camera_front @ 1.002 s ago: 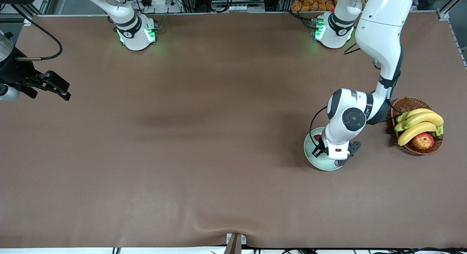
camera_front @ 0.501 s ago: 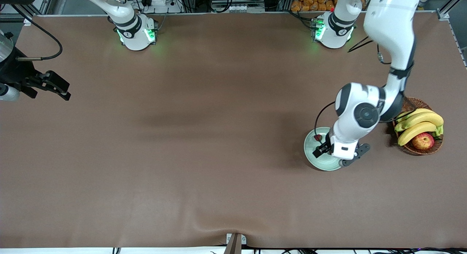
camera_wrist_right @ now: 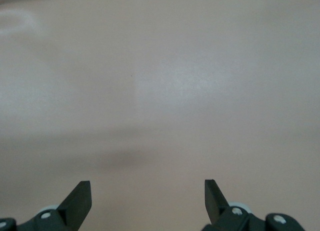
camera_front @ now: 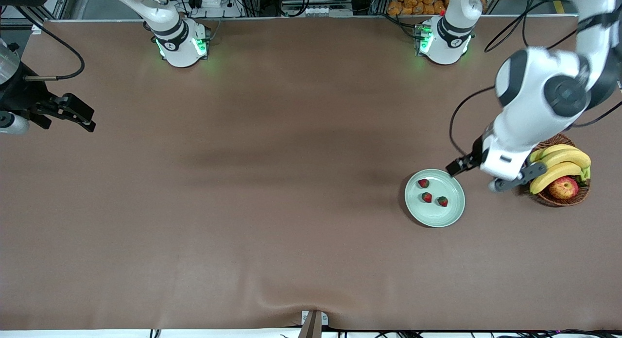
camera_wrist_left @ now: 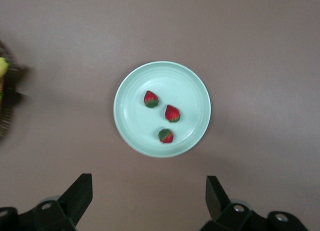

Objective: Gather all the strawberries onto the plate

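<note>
Three strawberries [camera_front: 423,183] [camera_front: 426,197] [camera_front: 442,201] lie in the pale mint-green plate [camera_front: 435,216], toward the left arm's end of the table. The left wrist view shows them too [camera_wrist_left: 151,99] [camera_wrist_left: 172,113] [camera_wrist_left: 166,136], inside the plate [camera_wrist_left: 192,88]. My left gripper [camera_front: 478,177] is open and empty, raised over the table between the plate's rim and the basket; in its own view [camera_wrist_left: 148,191] only bare table lies between the fingers. My right gripper [camera_front: 73,115] is open and empty, waiting at the right arm's end of the table, and it also shows in the right wrist view [camera_wrist_right: 147,193].
A brown wicker basket [camera_front: 546,136] with bananas [camera_front: 559,165] and a red-yellow apple [camera_front: 563,187] stands beside the plate, at the table's end. Its edge shows in the left wrist view [camera_wrist_left: 5,116]. The brown table cover [camera_front: 272,182] stretches between the arms.
My left gripper has lifted off the plate and swung toward the basket, uncovering all three strawberries in the plate. The right arm has not moved.
</note>
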{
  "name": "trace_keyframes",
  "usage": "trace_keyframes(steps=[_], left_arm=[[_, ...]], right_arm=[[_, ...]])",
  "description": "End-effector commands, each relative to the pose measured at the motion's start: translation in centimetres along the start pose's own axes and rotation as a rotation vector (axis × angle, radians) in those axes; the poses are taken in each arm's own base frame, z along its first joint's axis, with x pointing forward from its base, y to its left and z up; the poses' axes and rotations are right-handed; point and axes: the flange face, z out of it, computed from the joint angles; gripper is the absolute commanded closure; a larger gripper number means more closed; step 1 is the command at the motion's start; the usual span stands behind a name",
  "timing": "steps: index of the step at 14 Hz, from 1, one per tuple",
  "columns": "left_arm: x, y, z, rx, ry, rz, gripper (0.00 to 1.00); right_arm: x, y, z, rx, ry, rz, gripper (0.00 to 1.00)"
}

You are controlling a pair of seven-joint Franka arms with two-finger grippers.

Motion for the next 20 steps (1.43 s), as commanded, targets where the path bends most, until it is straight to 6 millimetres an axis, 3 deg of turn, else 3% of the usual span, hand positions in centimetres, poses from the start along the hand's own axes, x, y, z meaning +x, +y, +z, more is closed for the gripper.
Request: trace_keyframes(steps=[1, 4, 9, 12, 15, 20], left_arm=[[-2.2, -2.7, -4.4, 0.019, -0.011, 0.112, 0.0], [-3.9, -5.3, -8.9, 0.014, -0.019, 0.211, 0.0], [-2.8, -8.4, -14.9, 0.018, -0.036, 0.405, 0.0], [-2.4, -8.4, -16.5, 0.056, -0.035, 0.425, 0.0], [-2.1, -6.8, -18.3, 0.065, -0.042, 0.448, 0.0], [-3.0, -4.9, -18.4, 0.055, -0.042, 0.444, 0.0]], right_arm=[[0.1, 0.0, -0.4, -0.015, -0.003, -0.003, 0.0], [0.1, 0.0, -0.4, -0.015, -0.003, -0.003, 0.0], [0.2, 0.4, -0.4, -0.014, -0.002, 0.004, 0.0], [0.2, 0.5, -0.4, -0.012, -0.002, 0.006, 0.0], [0.2, 0.5, -0.4, -0.012, -0.002, 0.006, 0.0], [0.3, 0.5, -0.3, -0.011, -0.002, 0.006, 0.0]])
